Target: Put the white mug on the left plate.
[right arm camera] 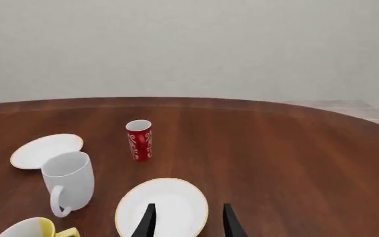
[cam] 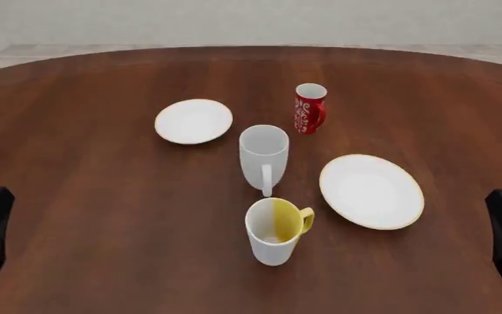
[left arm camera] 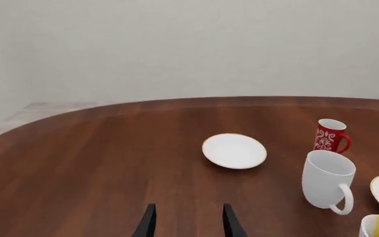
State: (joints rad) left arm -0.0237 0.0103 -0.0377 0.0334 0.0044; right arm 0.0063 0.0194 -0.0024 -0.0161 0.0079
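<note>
Currently both tools, left tool (left arm camera: 186,222) and right tool (right arm camera: 186,219), are waiting open and empty; reaching for the white mug (cam: 263,156) is risking bumping the yellow-lined mug (cam: 274,229) just beside it.

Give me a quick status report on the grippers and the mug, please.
Left gripper and right gripper open, empty, back at the near edge. White mug upright on the table, off the left plate. Nothing between mug and plate.
</note>
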